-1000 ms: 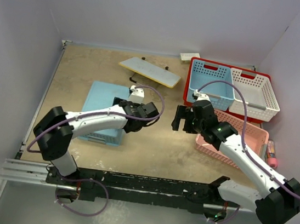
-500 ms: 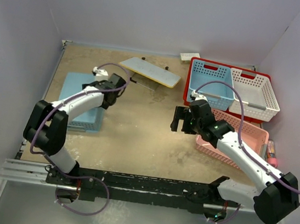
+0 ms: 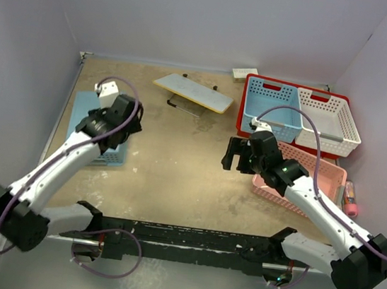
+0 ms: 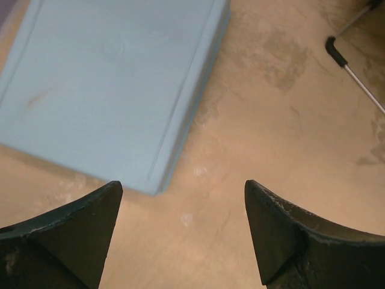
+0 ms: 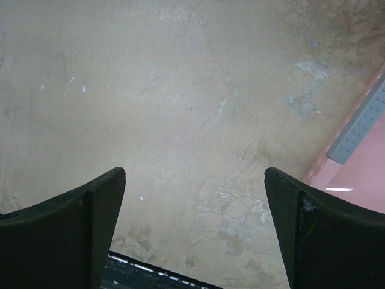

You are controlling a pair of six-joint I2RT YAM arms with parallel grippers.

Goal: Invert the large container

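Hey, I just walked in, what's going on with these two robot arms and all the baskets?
Neither arm is holding anything. The left tool hangs open at the edge of an upside-down blue basket on the left side of the table. The right tool is open over bare tabletop, beside the pink basket. The red bin sits open side up at the far right with a blue basket and a white basket inside it. It has not yet been turned over.
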